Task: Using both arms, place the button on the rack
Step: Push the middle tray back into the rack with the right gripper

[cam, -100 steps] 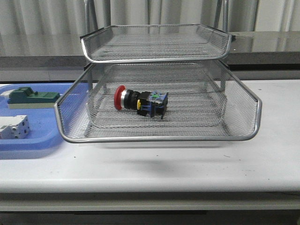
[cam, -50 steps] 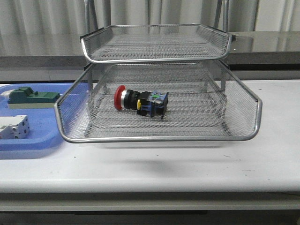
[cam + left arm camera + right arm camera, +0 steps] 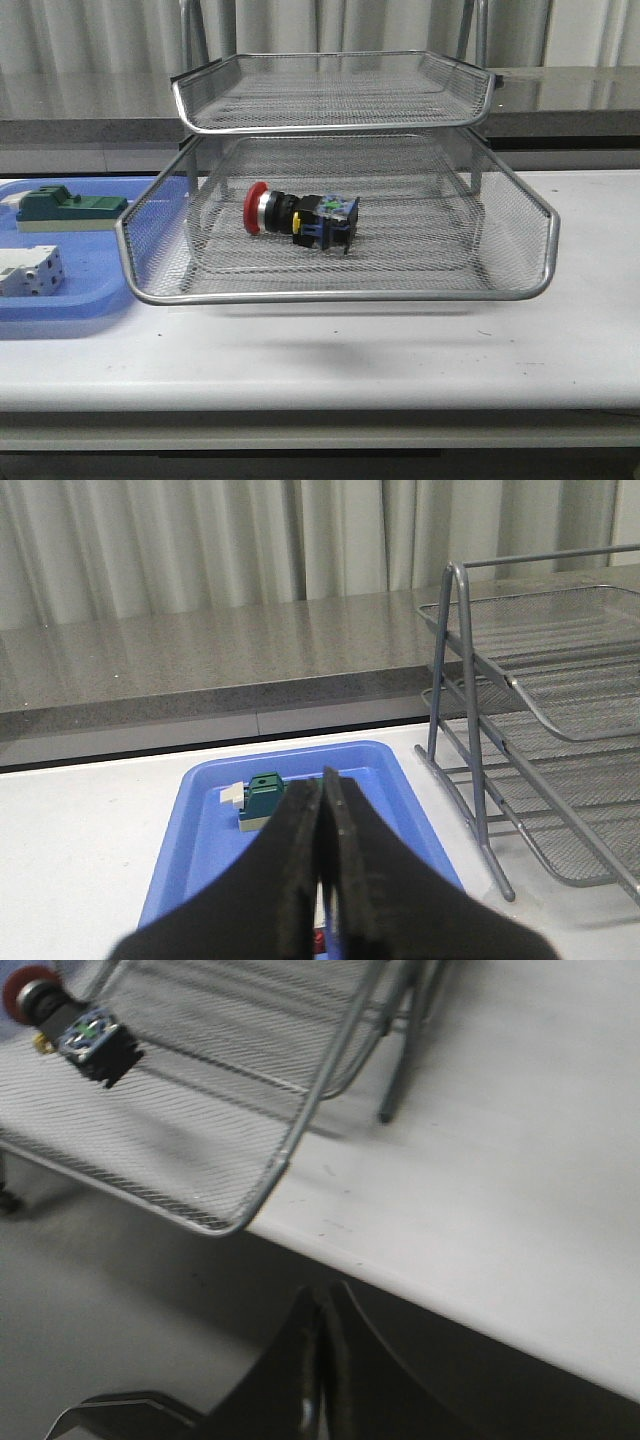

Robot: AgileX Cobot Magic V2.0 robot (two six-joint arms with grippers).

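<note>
Red-headed push-button switch (image 3: 298,219) lies unmoved on its side in the silver wire-mesh rack's (image 3: 340,295) lower tray. Both arms' fingers (image 3: 320,832) (image 3: 322,1340) are pressed together, empty, well apart from the rack; placement looks complete.

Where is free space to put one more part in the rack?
In the rack, the lower tray is bare right of the button, up to its right wall. The upper tier looks empty. The blue tray is more crowded, holding the green block and white block.
</note>
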